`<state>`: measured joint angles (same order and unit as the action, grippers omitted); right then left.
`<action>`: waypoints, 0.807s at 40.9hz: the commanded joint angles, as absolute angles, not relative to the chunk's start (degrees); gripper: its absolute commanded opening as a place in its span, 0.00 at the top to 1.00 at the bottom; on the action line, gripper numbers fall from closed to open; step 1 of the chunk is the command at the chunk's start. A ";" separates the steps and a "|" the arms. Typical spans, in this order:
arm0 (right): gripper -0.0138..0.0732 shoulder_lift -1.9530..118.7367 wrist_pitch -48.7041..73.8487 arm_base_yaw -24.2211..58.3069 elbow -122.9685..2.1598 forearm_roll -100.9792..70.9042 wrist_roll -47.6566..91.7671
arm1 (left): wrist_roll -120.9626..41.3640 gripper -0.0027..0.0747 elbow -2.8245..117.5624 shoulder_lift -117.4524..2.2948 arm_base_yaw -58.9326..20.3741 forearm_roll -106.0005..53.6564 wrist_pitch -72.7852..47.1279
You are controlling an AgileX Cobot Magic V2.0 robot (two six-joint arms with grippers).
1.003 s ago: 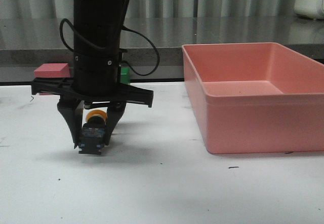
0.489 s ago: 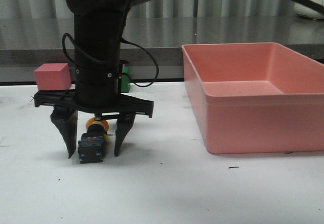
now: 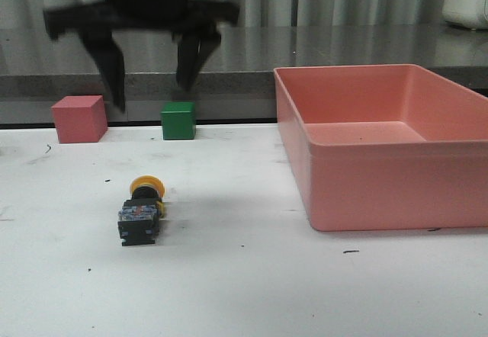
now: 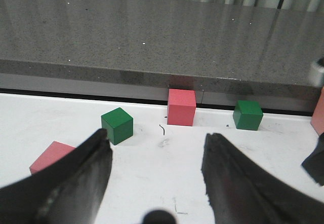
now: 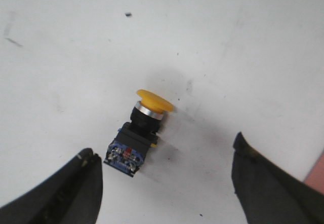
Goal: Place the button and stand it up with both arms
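The button lies on its side on the white table, yellow cap toward the back, black and blue body toward the front. My right gripper hangs open and blurred high above it, holding nothing. In the right wrist view the button lies on the table between and beyond the spread fingers of the gripper, touching neither. My left gripper is open and empty over bare table; it does not show in the front view.
A large pink bin stands at the right. A pink cube and a green cube sit at the table's back edge. The left wrist view shows two green cubes and two pink cubes.
My right gripper opened, let go of the button and rose well above it. The button now rests on its side on the table.
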<state>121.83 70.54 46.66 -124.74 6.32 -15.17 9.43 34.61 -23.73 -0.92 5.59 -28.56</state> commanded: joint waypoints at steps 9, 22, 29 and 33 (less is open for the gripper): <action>0.21 94.95 64.91 46.94 -109.78 6.40 -2.12 | 9.67 0.47 36.16 -24.65 -1.26 5.36 -24.09; 0.21 74.25 53.90 46.88 -87.11 5.89 -0.97 | 9.67 0.47 36.16 -24.65 -1.26 5.36 -24.09; 0.21 64.05 48.30 46.88 -76.29 4.83 -0.97 | 9.67 0.47 36.16 -24.65 -1.26 5.36 -24.09; 0.21 58.61 45.95 46.88 -70.48 4.70 -0.97 | 9.67 0.47 36.16 -24.65 -1.26 5.36 -24.09</action>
